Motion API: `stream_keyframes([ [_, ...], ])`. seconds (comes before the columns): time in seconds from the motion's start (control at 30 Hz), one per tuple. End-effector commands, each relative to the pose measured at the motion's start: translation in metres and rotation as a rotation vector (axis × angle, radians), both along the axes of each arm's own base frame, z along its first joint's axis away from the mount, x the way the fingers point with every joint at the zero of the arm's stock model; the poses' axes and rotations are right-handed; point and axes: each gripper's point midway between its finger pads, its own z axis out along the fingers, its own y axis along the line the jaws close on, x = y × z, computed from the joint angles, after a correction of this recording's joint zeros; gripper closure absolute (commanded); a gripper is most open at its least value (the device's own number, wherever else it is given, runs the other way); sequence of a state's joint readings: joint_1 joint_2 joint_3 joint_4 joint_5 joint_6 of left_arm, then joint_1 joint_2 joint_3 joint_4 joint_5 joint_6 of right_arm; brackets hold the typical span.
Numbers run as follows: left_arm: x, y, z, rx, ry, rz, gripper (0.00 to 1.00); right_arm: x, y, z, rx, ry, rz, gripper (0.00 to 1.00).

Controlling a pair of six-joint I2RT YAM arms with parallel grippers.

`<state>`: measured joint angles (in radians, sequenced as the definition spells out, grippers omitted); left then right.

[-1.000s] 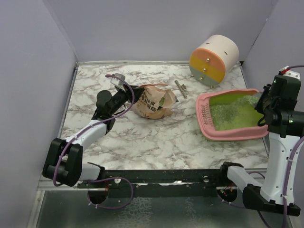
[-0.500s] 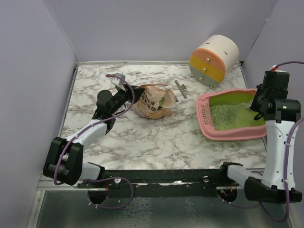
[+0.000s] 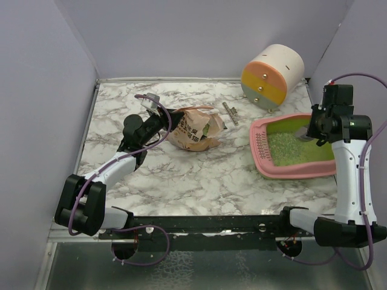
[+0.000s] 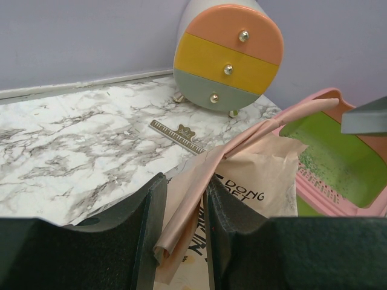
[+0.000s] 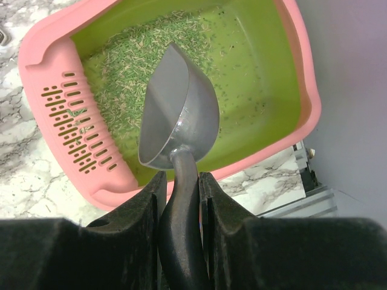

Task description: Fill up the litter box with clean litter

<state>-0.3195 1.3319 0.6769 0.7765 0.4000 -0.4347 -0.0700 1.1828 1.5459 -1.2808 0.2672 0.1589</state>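
**A:** Which step are you on?

**B:** Between scoops, I'd say. Your right gripper (image 5: pixel 179 181) is clamped on the handle of the silver scoop (image 5: pixel 181 109). The scoop hangs over the litter box (image 5: pixel 63 115), and its bowl looks empty. The clean litter (image 5: pixel 127 66) is only a thin scatter over the green floor, near the slotted end and the middle. The end away from the slots is mostly bare. The box sits at the right side of the table (image 3: pixel 181 175), near the banded drum (image 3: pixel 272 74).

**A:** And your left side?

**B:** Your left gripper (image 4: pixel 183 199) has its fingers pinched on a rolled fold of the paper litter bag (image 4: pixel 266 175). The bag lies mid-table, well apart from the box.

**A:** What does the next move need?

**B:** In my judgement, carry the scoop across to the bag and hold the bag steady with that left pinch. Dig in, then come back level so no granules fall on the table.

**A:** What differs from a second ago?

**B:** Your right arm has swung from the box's right-hand edge down and in over the box, taking the scoop with it. Your left arm and the bag have not moved.
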Motion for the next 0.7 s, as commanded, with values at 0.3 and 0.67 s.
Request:
stream_keyframes([
  [0.3, -0.006, 0.002, 0.027, -0.014, -0.071, -0.01, 0.67, 0.01, 0.056, 0.007, 0.198, -0.114, 0.234, 0.99],
  [0.67, -0.013, 0.002, 0.035, -0.006, -0.102, -0.03, 0.75, 0.005, 0.173, 0.051, 0.663, -0.357, 0.803, 0.99],
])
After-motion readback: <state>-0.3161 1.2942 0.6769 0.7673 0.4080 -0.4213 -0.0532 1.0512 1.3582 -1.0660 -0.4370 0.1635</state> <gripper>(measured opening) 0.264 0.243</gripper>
